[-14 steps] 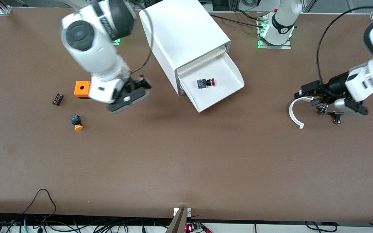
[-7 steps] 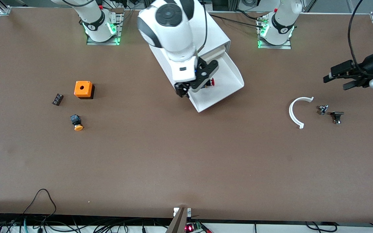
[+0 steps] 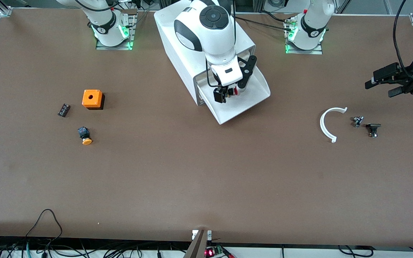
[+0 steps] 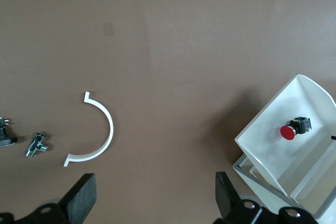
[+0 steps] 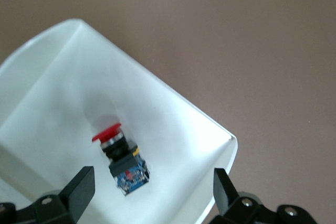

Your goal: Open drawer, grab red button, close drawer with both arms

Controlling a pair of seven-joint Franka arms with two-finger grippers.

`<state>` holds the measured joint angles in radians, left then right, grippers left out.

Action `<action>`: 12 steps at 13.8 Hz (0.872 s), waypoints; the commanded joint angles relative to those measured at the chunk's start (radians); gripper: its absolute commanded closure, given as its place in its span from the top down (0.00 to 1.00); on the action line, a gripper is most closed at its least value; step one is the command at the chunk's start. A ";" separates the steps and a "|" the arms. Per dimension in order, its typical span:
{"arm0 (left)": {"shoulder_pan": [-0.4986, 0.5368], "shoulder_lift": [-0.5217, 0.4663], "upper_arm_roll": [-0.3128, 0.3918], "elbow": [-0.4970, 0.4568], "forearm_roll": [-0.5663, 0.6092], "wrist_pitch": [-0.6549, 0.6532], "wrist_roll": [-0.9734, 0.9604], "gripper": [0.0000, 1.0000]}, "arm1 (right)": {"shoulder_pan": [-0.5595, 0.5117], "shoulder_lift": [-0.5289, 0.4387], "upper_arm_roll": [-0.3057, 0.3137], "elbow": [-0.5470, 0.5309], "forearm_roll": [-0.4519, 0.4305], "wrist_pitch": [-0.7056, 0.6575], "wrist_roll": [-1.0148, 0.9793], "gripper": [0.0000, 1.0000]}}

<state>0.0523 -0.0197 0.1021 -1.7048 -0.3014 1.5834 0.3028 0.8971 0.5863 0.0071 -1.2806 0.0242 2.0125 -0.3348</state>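
Observation:
The white cabinet (image 3: 192,39) stands near the robots' bases with one drawer (image 3: 242,107) pulled out. The button (image 3: 235,91), with a red cap and black body, lies on its side in the drawer. My right gripper (image 3: 231,91) hangs open just above it. In the right wrist view the button (image 5: 118,156) lies on the drawer floor (image 5: 173,129) just ahead of the open right gripper (image 5: 152,192). My left gripper (image 3: 378,90) is open and empty over the table at the left arm's end. The left wrist view shows its open gripper (image 4: 155,198), the drawer (image 4: 262,150) and the button (image 4: 290,131).
An orange box with a hole (image 3: 92,99), an orange-capped button (image 3: 85,136) and a small black part (image 3: 63,109) lie toward the right arm's end. A white arc (image 3: 326,123), a metal fitting (image 3: 357,121) and a black part (image 3: 372,129) lie under the left gripper.
My right arm swung from beside the orange box to over the open drawer and now hangs over the button. My left gripper lifted away from the white arc toward the table's end.

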 commanded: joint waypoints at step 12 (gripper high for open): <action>0.011 0.058 -0.019 0.089 0.053 -0.036 -0.005 1.00 | 0.020 0.095 0.037 0.029 -0.053 -0.146 -0.339 1.00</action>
<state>0.0680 0.0232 0.0924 -1.6666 -0.2965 1.5744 0.3025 0.9060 0.6317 0.0251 -1.2616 -0.0250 1.8814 -0.6570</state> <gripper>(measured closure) 0.000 0.000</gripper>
